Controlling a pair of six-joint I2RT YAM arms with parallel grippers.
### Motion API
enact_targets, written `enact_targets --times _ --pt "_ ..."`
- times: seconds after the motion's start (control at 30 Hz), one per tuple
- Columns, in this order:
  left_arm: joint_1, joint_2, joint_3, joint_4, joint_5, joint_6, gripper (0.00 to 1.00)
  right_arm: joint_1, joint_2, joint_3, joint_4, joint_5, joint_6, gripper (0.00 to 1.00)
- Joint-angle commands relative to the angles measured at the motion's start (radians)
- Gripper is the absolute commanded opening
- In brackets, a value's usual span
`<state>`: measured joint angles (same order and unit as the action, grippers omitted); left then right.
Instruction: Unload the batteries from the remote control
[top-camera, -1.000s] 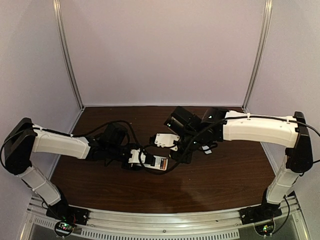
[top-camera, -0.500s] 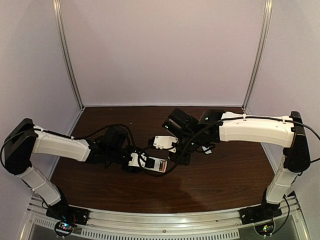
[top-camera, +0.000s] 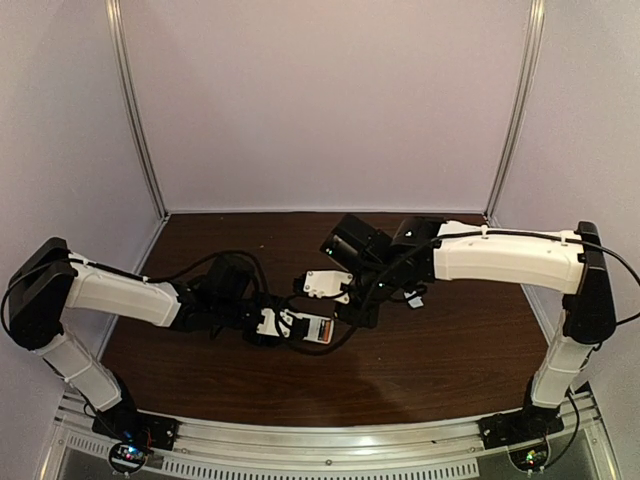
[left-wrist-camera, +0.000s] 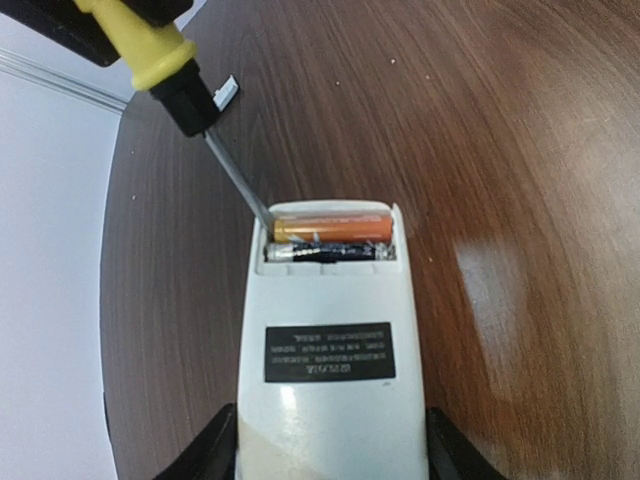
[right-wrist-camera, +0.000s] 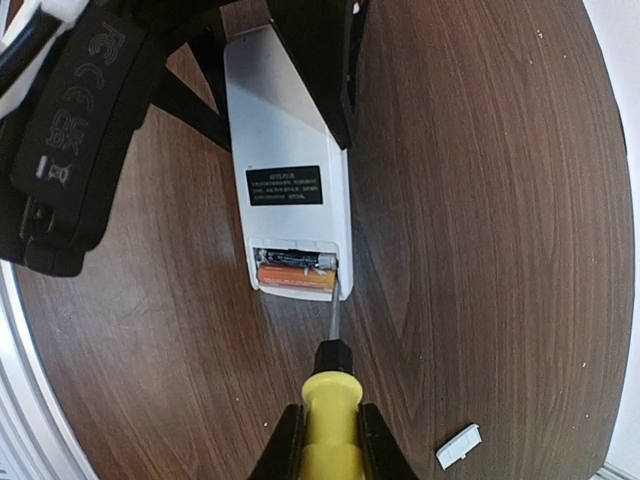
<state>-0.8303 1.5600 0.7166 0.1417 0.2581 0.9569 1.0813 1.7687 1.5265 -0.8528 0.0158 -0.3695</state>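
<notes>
The white remote control (left-wrist-camera: 330, 370) is held back side up above the brown table, its battery bay open at the far end. My left gripper (left-wrist-camera: 330, 452) is shut on the remote's near end, one finger on each side. The two batteries sit side by side in the bay, the orange-copper one (left-wrist-camera: 330, 225) outermost and the dark one (left-wrist-camera: 325, 252) behind it. My right gripper (right-wrist-camera: 330, 435) is shut on the yellow handle of a screwdriver (right-wrist-camera: 330, 400). The screwdriver's tip touches one end of the orange battery (right-wrist-camera: 296, 277). In the top view the remote (top-camera: 318, 329) is between the two grippers.
The small white cover piece (right-wrist-camera: 458, 446) lies loose on the table beside the right gripper, and it also shows in the left wrist view (left-wrist-camera: 226, 90). White enclosure walls (top-camera: 320, 100) stand close around the brown table (top-camera: 440, 360). Black cables loop over the table between the arms.
The right gripper with the screwdriver has moved slightly left and closer to the remote's open end. The left gripper and remote have hardly moved.
</notes>
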Motion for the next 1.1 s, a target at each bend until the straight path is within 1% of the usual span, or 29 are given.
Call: enact_targets --times 0.0,0.53,0.73,1.07 --pt "0.001 -0.036 0.008 0.212 -0.041 0.004 0.0 0.012 0.04 0.02 -0.052 -0.094 -0.004 0.0" --pt "0.0 -0.046 -0.006 0.246 -0.072 0.024 0.0 0.009 0.059 0.045 -0.092 -0.1 -0.031 0.0" --pt "0.0 -0.048 -0.012 0.257 -0.088 0.034 0.0 0.006 0.081 0.078 -0.125 -0.108 -0.03 0.0" --pt "0.0 -0.053 -0.03 0.3 -0.12 0.055 0.0 -0.007 0.103 0.11 -0.16 -0.148 -0.03 0.0"
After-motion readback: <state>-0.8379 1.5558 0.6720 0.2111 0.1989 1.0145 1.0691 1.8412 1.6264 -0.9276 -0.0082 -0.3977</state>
